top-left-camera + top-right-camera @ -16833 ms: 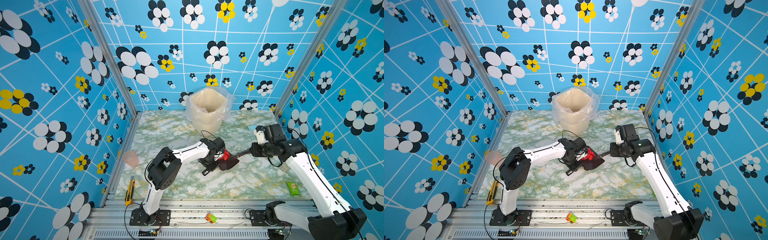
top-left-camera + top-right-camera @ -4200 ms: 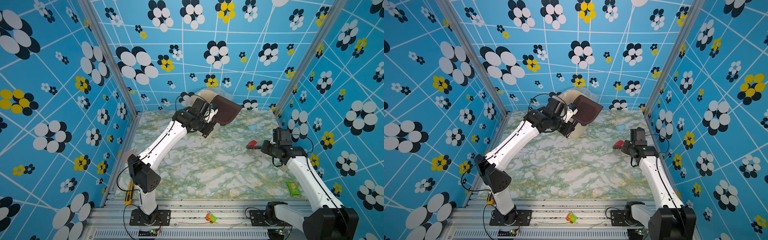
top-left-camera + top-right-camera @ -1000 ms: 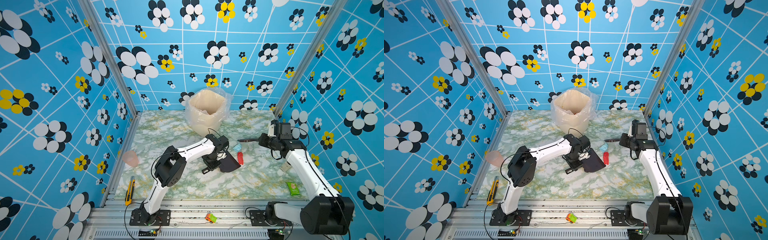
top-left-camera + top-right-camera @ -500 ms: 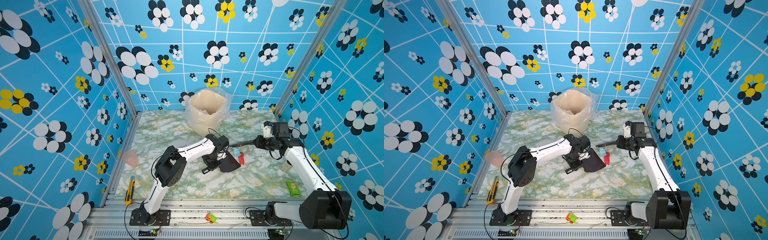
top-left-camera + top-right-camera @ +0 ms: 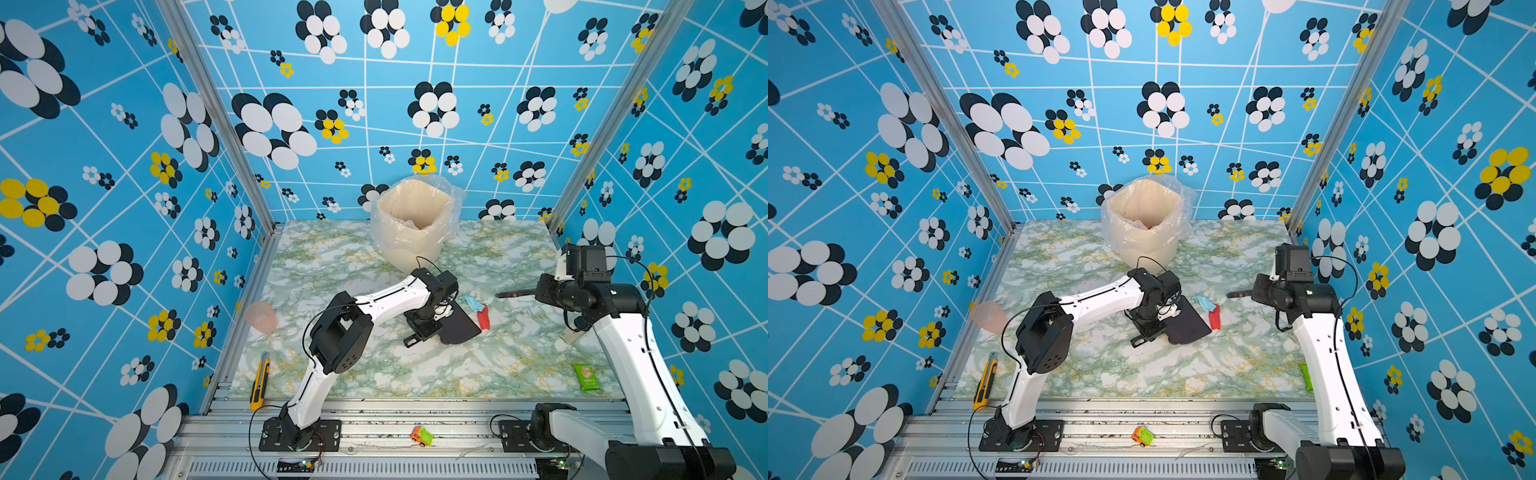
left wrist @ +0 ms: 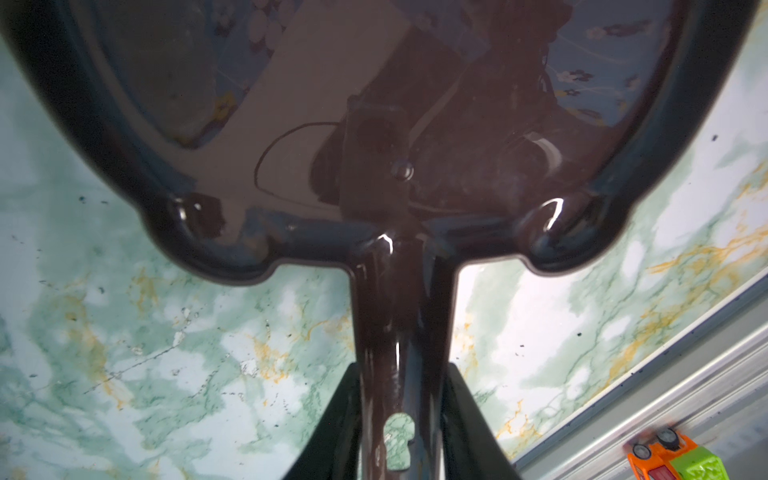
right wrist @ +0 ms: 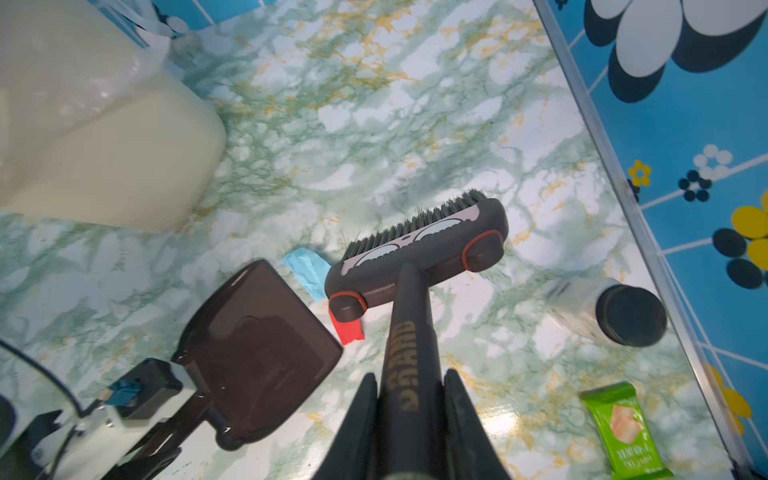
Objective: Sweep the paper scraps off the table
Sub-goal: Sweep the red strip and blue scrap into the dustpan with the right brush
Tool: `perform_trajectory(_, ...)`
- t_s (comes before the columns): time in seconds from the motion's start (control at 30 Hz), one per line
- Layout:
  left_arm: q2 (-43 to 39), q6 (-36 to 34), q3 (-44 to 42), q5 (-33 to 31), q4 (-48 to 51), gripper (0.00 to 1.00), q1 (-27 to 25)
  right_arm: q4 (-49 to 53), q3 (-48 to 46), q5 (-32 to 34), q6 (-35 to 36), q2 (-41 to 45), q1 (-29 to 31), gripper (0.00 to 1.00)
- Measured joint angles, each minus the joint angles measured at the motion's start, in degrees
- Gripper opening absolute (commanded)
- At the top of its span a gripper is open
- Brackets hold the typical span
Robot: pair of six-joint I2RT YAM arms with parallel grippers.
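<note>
Over table [image 7: 374, 124], right wrist only: bristles [image 7: 415, 223]

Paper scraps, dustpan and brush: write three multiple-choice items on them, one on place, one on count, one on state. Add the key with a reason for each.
1. Where do the paper scraps lie?
A. Beside the open edge of the dustpan
B. On the front rail
C. Next to the yellow knife

2. How many scraps show on the table, outside the bin?
A. One
B. Two
C. Five

3. What is the state of the brush?
A. Lying loose on the table
B. Held by its handle in the fingers of the right gripper
C. Standing in the bin

Key: 1 A, both lie just off the pan's lip. 2 B, one is light blue and one red. 3 B, the right wrist view shows the fingers clamping the handle.
</note>
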State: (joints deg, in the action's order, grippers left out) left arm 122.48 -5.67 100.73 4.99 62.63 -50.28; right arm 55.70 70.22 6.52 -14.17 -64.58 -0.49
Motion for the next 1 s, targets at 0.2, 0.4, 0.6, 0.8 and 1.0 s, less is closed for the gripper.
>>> perform_trajectory(0.2,0.0,-0.2,0.0,-0.1,0.0,0.0,0.0,2.6,-2.4,-1.4,0.8,-1.9,0.0,0.0)
perform_trajectory(0.4,0.0,-0.2,0.0,-0.1,0.0,0.0,0.0,-0.7,-5.2,-8.9,1.9,-1.9,0.2,0.0)
perform_trajectory(0.6,0.0,-0.2,0.0,-0.1,0.0,0.0,0.0,-0.9,-5.4,-17.3,4.0,-1.9,0.5,0.0)
perform_trajectory(0.8,0.0,-0.1,0.0,-0.1,0.0,0.0,0.0,-0.1,-5.4,-19.7,5.5,-1.3,0.5,0.0)
perform_trajectory(1.0,0.0,-0.1,-0.2,-0.1,-0.3,0.0,0.0,-2.3,-5.2,-15.9,5.2,1.2,0.5,0.0)
